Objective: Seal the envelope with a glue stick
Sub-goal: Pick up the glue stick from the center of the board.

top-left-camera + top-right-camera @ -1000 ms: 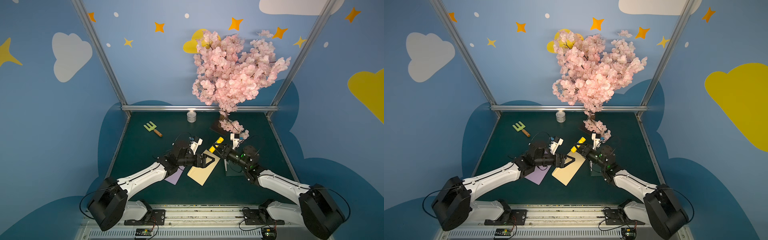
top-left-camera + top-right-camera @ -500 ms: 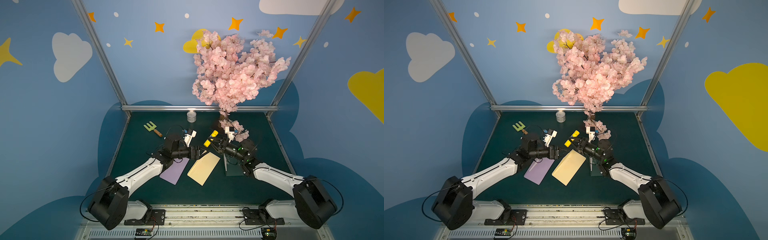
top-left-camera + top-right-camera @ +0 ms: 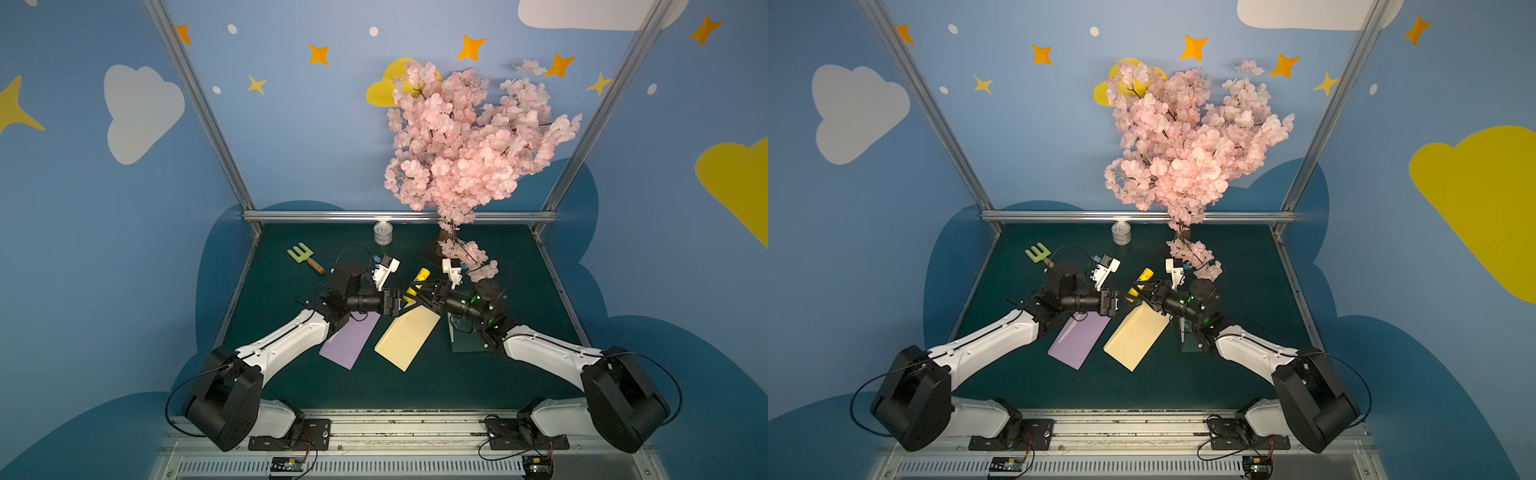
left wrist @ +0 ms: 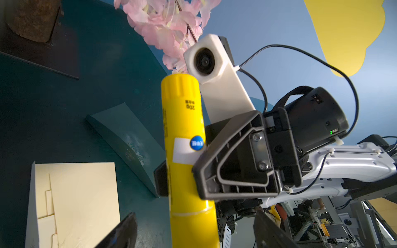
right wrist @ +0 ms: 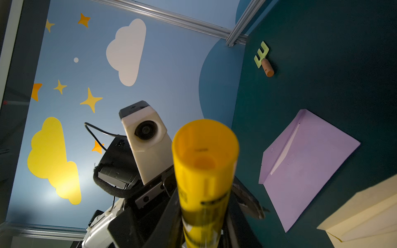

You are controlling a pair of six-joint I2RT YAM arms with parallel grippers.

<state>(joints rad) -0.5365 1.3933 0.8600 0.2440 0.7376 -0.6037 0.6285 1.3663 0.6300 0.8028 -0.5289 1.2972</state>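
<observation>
My right gripper [image 3: 417, 286] is shut on the yellow glue stick [image 3: 420, 277] and holds it tilted above the table; in both top views it hangs over the far corner of the cream envelope [image 3: 409, 336]. The stick's ribbed end [image 4: 180, 85] points away. Its capped end lies between the fingers of my left gripper [image 4: 196, 227], which stands open with a gap on each side. The right fingers [image 4: 225, 169] clamp the stick's [image 5: 204, 171] middle near the white label. The envelope [image 3: 1136, 334] lies flat with its flap standing open.
A purple envelope [image 3: 349, 338] lies left of the cream one and a dark green envelope [image 3: 465, 338] right of it, partly under my right arm. A green toy fork [image 3: 305, 257], a small tin [image 3: 383, 232] and a pink blossom tree [image 3: 469, 145] stand at the back.
My left gripper has left the cream envelope and come up to the capped end of the glue stick. My right gripper has carried the stick a little toward my left gripper.
</observation>
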